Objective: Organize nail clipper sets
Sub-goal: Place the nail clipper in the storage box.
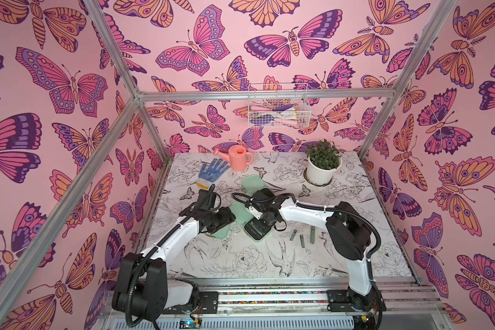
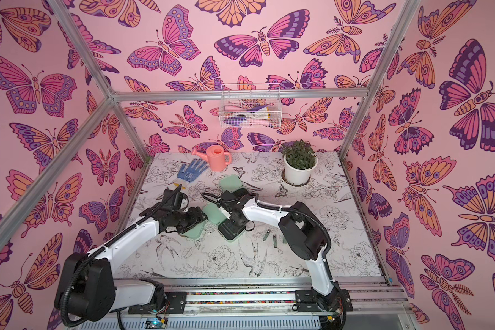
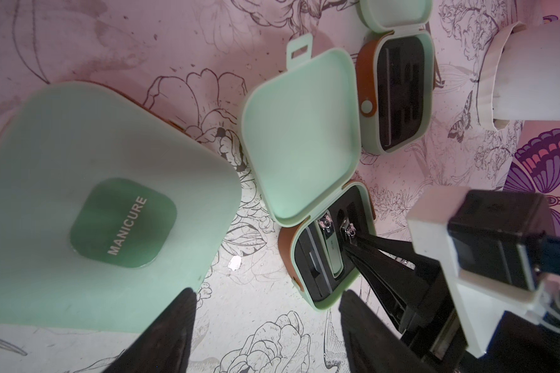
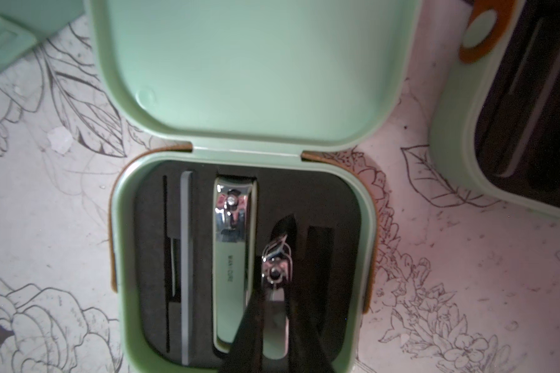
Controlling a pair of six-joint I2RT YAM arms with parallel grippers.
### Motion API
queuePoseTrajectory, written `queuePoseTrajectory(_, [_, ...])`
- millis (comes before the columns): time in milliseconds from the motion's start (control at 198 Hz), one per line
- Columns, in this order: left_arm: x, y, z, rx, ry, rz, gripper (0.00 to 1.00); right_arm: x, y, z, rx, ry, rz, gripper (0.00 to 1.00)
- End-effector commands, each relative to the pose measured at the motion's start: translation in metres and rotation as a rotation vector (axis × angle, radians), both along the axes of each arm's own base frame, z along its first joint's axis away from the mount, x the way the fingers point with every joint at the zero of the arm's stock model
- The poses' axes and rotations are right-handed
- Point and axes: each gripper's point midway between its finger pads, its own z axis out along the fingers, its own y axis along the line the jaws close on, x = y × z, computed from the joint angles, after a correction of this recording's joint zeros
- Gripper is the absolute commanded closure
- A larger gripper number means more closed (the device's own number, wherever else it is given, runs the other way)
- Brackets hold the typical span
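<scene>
The right fingers (image 4: 244, 336) clench a small nail clipper (image 4: 274, 284) between them, at the open case's (image 4: 367, 245) tray. The left fingers (image 3: 172, 336) stand released, the closed case (image 3: 94, 193) just beside one.

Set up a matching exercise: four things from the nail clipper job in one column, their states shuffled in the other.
Things:
1. small clipper
2. large clipper
3. MANICURE case
4. grey-green tools

States:
A. lid shut
B. lying loose on the table
C. seated in a slot of the tray
D. held by the right gripper

Pairs: 1-D, 2-C, 3-A, 4-B
</scene>
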Motion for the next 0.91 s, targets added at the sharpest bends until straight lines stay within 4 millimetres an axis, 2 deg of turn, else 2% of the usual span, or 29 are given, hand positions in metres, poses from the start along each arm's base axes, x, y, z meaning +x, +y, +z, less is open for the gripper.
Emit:
queuePoseTrajectory(0, [0.0,0.006,0.0,0.019,-0.001,0.002,0.28,0.005,0.006,-0.001,-0.001,-0.009,-0.01,0.94])
queuePoseTrajectory(460, [0.001,0.007,-0.003,0.021,0.01,-0.002,0.28,0.008,0.008,-0.01,-0.016,-0.002,-0.037,0.95])
queuePoseTrajectory(905, [0.0,0.007,-0.005,0.023,0.013,-0.004,0.28,0.0,-0.009,-0.019,-0.089,0.034,-0.07,0.95])
